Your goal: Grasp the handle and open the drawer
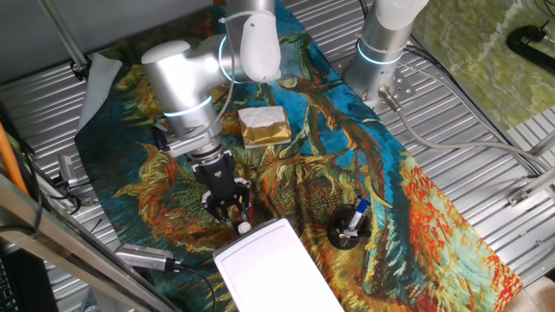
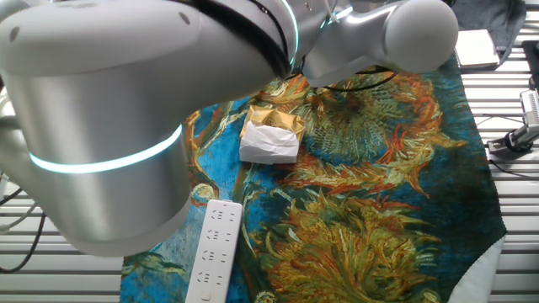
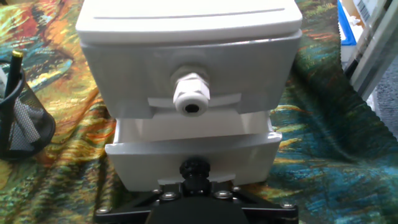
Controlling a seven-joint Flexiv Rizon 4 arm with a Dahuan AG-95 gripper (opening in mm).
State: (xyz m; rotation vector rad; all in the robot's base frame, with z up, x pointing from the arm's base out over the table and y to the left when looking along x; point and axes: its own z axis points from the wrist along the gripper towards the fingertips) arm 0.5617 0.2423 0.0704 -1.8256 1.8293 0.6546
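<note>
Here the gripper [image 1: 232, 208] hangs low over the painted floral cloth [image 1: 381, 173], right at the front of the white box, whose drawer [image 3: 193, 78] faces the hand camera square on. The handle [image 3: 191, 94], a small round black knob, sticks out from the middle of the drawer front, just ahead of the hand's black mount. Neither finger shows in the hand view, but the fixed view shows the gripper spread only a little; I cannot tell whether it touches the knob. No brand or writing can be read on the box. A black mesh pen holder [image 1: 349, 227] stands near the box's side, a gold-foil block [image 1: 264, 126] lies further back, and a white power strip [image 2: 212, 252] rests on the cloth's edge.
</note>
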